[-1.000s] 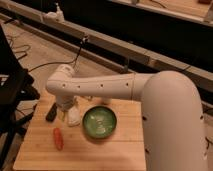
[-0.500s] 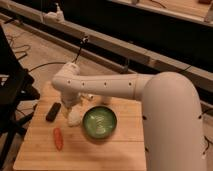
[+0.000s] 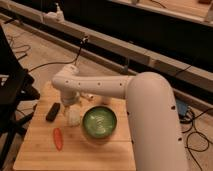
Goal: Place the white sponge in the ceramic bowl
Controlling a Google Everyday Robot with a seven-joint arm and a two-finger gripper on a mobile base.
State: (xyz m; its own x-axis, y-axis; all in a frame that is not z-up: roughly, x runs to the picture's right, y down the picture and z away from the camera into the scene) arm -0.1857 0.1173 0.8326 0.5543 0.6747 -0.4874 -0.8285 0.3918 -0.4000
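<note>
The white sponge point(image 3: 74, 118) is a small pale block on the wooden table point(image 3: 40, 150), just left of the ceramic bowl point(image 3: 100, 122). The bowl is round, glossy dark green, with a lighter swirl inside. My gripper point(image 3: 70, 105) hangs at the end of the white arm point(image 3: 100, 86), pointing down right above the sponge. It is very close to the sponge or touching it; I cannot tell which. The gripper is a little left of the bowl's rim.
A black oblong object point(image 3: 52, 111) lies left of the sponge. An orange carrot-like object point(image 3: 58, 138) lies near the front left. Small pale objects point(image 3: 90, 96) are partly hidden behind the arm. A dark chair point(image 3: 12, 90) stands left of the table; cables run across the floor.
The gripper end of the arm has shifted a little to the right, toward the bowl. The sponge, the bowl and the other objects stay in the same places.
</note>
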